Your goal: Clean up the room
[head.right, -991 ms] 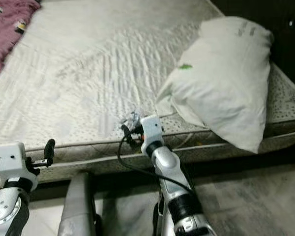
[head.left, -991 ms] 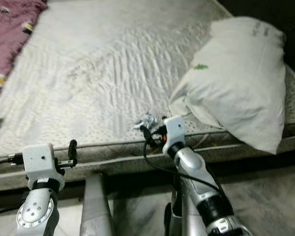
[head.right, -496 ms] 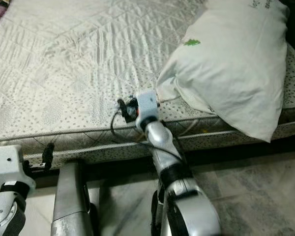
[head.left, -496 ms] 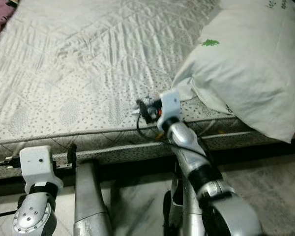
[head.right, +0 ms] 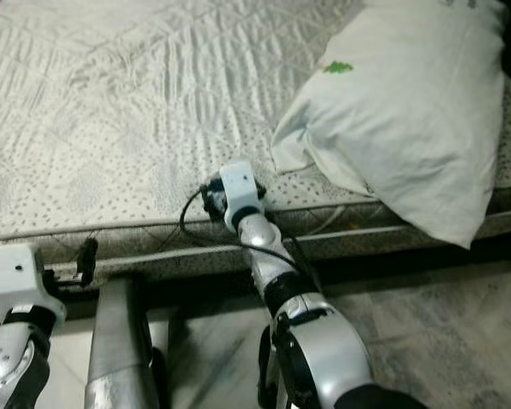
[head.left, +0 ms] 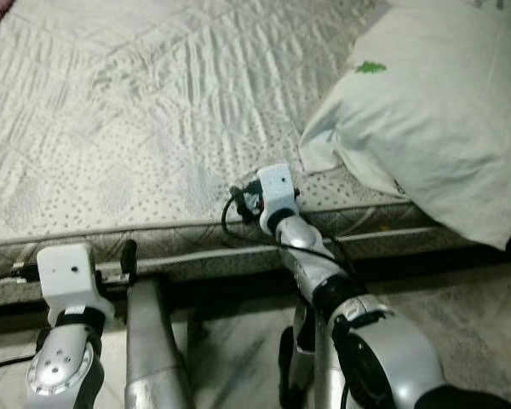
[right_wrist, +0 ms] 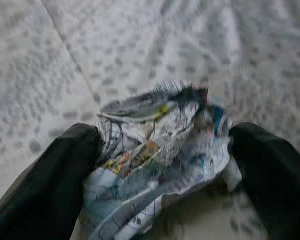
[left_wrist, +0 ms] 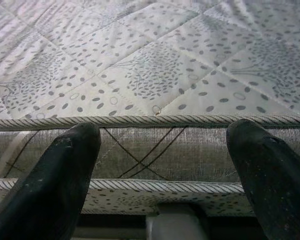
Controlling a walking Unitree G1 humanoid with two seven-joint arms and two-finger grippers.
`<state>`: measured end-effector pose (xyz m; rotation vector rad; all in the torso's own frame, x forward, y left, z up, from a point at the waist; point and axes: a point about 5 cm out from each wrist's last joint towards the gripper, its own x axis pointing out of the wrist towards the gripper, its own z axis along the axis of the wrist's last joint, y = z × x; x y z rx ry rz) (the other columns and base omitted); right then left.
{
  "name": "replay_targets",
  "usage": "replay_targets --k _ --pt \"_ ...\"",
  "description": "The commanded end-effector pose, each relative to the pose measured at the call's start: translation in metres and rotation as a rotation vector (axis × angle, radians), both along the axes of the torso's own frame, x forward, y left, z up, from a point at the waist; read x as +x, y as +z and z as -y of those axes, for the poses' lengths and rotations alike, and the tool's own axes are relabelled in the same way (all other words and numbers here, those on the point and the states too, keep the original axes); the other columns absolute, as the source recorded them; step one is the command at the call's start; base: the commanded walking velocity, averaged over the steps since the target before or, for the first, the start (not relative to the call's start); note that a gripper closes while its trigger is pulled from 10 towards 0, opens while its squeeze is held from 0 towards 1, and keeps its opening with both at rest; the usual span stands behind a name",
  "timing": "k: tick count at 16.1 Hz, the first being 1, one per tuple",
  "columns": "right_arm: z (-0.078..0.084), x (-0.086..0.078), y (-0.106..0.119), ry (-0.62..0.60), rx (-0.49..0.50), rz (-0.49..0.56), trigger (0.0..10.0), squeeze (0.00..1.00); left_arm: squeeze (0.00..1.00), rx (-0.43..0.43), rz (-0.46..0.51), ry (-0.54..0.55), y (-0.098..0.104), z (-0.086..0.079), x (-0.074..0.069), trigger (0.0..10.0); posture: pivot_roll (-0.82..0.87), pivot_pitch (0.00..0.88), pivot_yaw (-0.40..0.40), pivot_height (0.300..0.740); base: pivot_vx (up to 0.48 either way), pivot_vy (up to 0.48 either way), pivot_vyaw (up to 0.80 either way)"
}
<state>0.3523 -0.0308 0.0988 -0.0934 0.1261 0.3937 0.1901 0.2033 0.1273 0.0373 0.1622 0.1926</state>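
Our right gripper [right_wrist: 160, 165] has its fingers open around the crumpled paper [right_wrist: 160, 145] at the mattress [head.left: 111, 153] edge, far nearer it than our open left gripper [left_wrist: 162, 165].

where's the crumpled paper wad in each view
Left eye view: hidden behind the right pincer, near the mattress's front edge.
Right eye view: hidden there too, at the pincer by the edge.
Left wrist view: open left pincer facing the mattress side; no wad.
Right wrist view: crumpled printed paper wad between both black fingers.
Shared landmark: grey-dotted quilted mattress.
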Motion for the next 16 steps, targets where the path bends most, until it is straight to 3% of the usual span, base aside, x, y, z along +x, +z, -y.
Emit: replay_targets --k 1,7,16 --pt "-0.008 -0.004 -0.005 0.026 -0.027 -0.032 0.1 0.0 0.0 0.011 -0.017 0.017 -0.004 -0.002 0.0 10.0 0.16 0.196 -0.028 0.454 0.0 0.0 0.0" --pt "0.008 0.004 -0.001 -0.014 -0.035 -0.006 0.0 0.0 0.0 0.019 0.013 0.012 -0.003 -0.002 0.015 10.0 0.15 0.145 -0.022 0.454 0.0 0.0 0.0" --pt "0.06 0.016 0.003 -0.138 0.0 0.009 0.0 0.0 0.0 -0.01 0.081 -0.019 -0.006 0.009 0.055 10.0 0.06 0.019 -0.02 0.454 0.0 0.0 0.0"
